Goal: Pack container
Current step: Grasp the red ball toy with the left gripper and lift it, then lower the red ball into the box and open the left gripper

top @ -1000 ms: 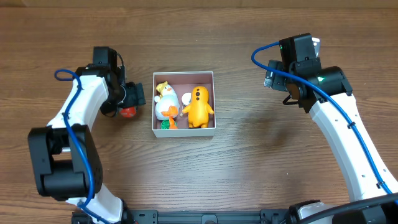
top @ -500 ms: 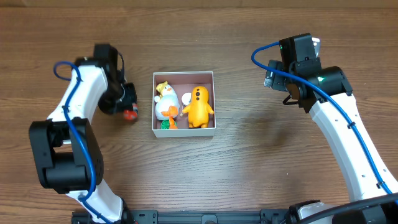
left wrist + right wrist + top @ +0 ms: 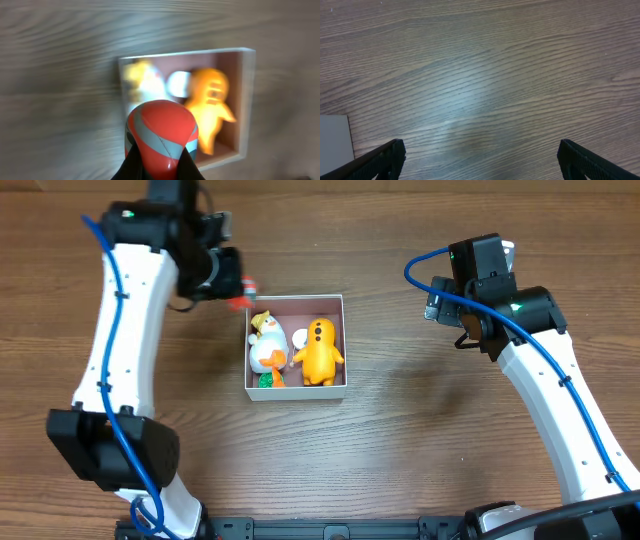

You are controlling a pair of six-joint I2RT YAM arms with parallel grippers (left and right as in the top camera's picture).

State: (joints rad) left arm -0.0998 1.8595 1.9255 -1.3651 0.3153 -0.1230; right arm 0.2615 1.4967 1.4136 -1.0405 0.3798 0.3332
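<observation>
Left hand (image 3: 238, 286) is pinched narrow on a small red toy with grey stripes (image 3: 161, 131), held above the bench (image 3: 400, 450) just off the container's far-left corner. The container (image 3: 296, 394) sits mid-bench between the arms, with a white-and-yellow duck-like toy (image 3: 266, 342) and an orange figure (image 3: 320, 350) inside.

Step looks like carrying the red toy over to pack it. The next move calls for centring over the little free space, which is tight, then letting go.

Right hand (image 3: 480, 150) is spread wide, holding nothing, well off to the side.

Left wrist view is blurred and the fingers are mostly cut off under the toy. A green-orange bit (image 3: 266, 379) in the near-left corner is unclear.
</observation>
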